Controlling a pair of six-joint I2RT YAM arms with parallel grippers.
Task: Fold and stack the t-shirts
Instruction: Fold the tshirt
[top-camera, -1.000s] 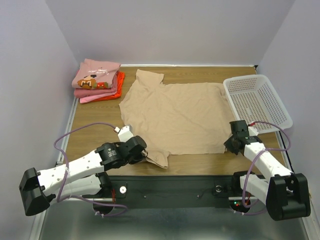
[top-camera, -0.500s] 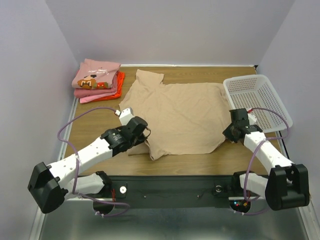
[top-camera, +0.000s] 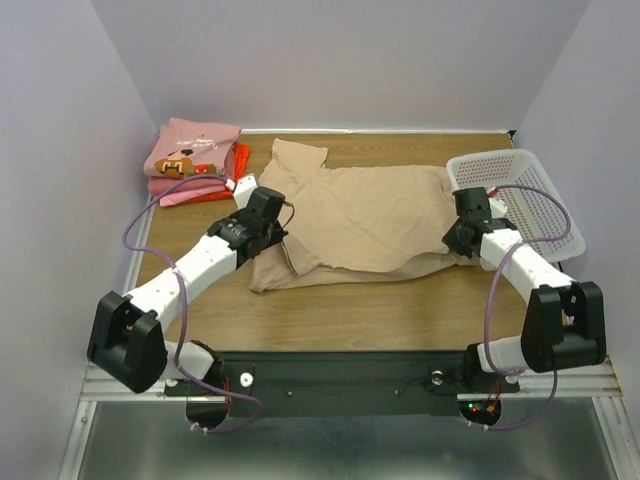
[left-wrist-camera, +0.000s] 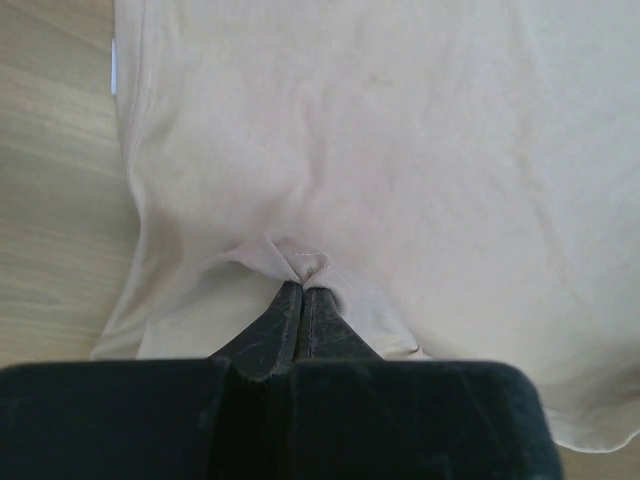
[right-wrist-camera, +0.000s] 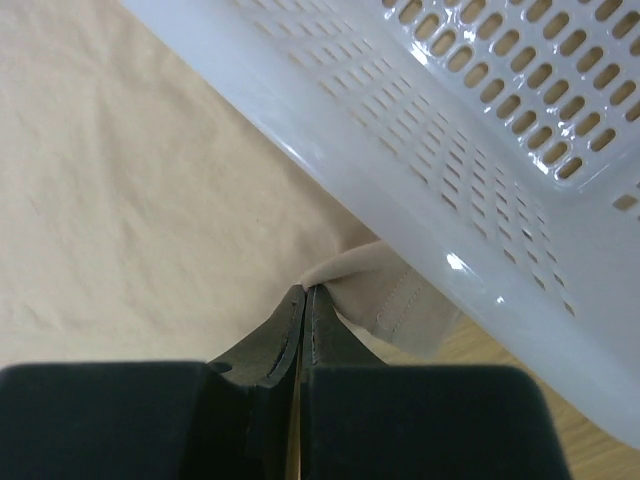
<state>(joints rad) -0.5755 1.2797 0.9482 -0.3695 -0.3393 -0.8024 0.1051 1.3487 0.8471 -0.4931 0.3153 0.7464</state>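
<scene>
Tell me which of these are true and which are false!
1. Both end effectors are pinching the tan shirt. True: the left end effector and the right end effector are each shut on its cloth.
2. The basket stands on the table's left side. False: it stands on the right, next to the right end effector.
3. A pile of shirts sits in the far left corner. True.
4. The top shirt of that pile is blue. False: it is pink with a picture on it.
</scene>
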